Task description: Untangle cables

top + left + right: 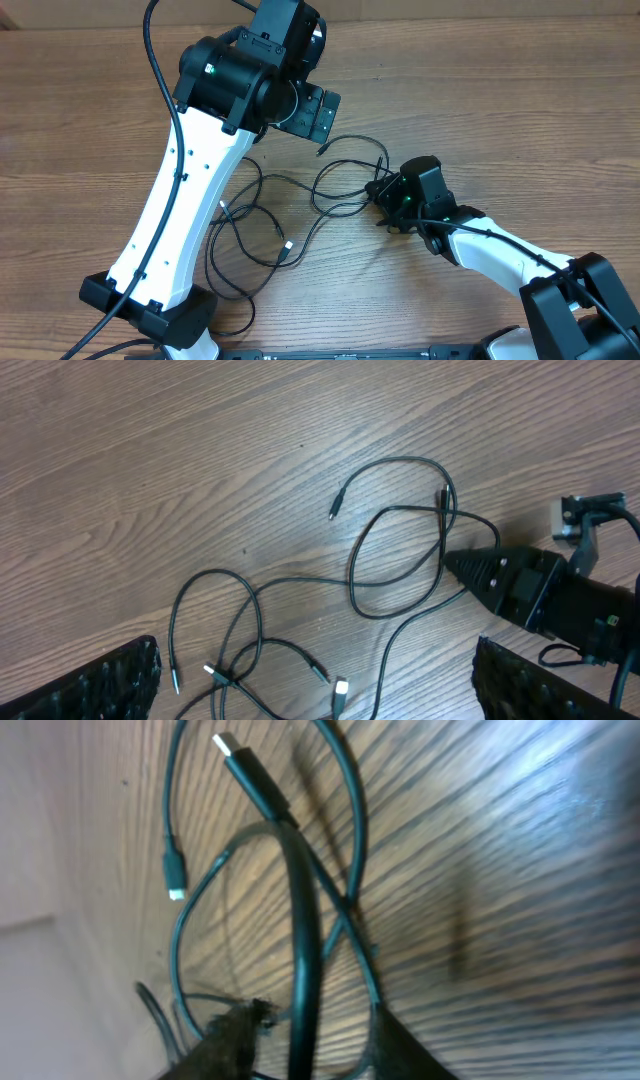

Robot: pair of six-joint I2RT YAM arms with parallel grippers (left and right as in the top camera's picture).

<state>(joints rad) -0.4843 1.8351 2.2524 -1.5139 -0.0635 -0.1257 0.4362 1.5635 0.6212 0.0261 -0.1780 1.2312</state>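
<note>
Several thin black cables (pixel 270 215) lie tangled on the wooden table, with a looped part (pixel 345 185) near the middle. My right gripper (pixel 378 190) is low at the right side of that loop. In the right wrist view one cable strand (pixel 300 900) runs between its fingertips (pixel 255 1015), with a gap on each side; the gripper (pixel 318 1018) is closing. A silver-tipped plug (pixel 240 760) lies beyond. My left gripper (pixel 318 115) hangs wide open above the table's far side, holding nothing. Its wrist view shows the loop (pixel 395 510) and the right gripper (pixel 455 563).
Loose plug ends (pixel 340 690) lie among the crossings at the left of the tangle. The left arm's white link (pixel 180 200) leans over the table's left side, with its thick black cable (pixel 155 60) beside it. The right arm (pixel 500 255) comes in from the lower right.
</note>
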